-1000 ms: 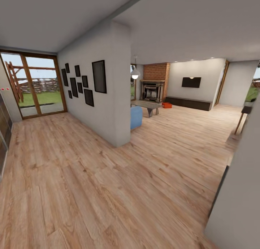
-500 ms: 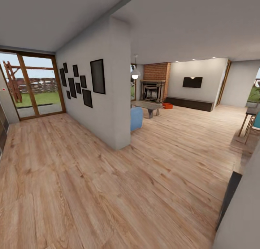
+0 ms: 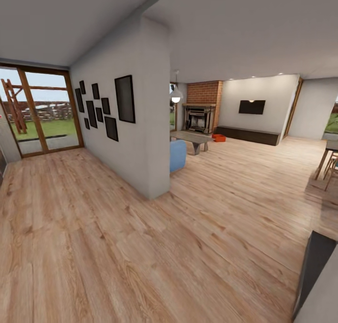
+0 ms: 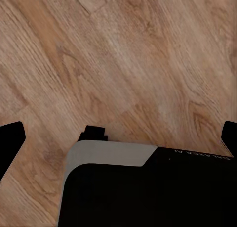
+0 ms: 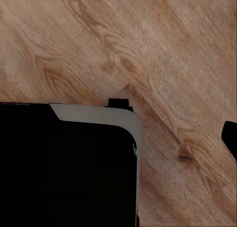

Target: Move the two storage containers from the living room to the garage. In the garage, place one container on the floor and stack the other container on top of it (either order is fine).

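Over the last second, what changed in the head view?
Only the camera moved: the whole picture has shifted, consistent with the robot rolling forward and turning slightly. The wall corner looms larger, and the glass doors have slid toward the left edge. No object moved, and nothing was gripped or released. An orange container sits by the fireplace as before, far off.
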Tool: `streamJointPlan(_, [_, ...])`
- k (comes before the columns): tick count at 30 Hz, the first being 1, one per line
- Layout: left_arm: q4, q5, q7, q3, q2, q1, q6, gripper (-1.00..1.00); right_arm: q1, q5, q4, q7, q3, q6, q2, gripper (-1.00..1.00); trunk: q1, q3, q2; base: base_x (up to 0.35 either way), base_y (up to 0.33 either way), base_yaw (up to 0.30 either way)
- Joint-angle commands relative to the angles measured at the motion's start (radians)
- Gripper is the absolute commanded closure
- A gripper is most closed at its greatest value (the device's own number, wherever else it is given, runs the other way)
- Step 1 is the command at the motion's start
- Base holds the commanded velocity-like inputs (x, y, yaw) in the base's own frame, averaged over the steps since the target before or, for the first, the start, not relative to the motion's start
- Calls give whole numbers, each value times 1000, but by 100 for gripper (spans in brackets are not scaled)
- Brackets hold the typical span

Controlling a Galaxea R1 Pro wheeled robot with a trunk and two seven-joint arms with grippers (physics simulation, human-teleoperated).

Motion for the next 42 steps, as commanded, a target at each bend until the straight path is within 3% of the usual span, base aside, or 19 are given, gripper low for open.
streamJointPlan(1, [1, 9, 2, -9, 0, -1, -4, -100, -1, -10, 3, 5, 7, -6, 0, -100, 1, -1, -1, 322, 0, 0])
streamJointPlan(32, [0, 8, 2, -9, -1, -1, 6, -100, -1, -6, 3, 5, 13, -5, 2, -100, 1, -1, -1, 322, 0, -1])
streamJointPlan(42, [-1, 7, 2, -8, 0, -1, 6, -100, -1, -6, 1, 10, 10, -4, 4, -100, 1, 1, -1, 322, 0, -194])
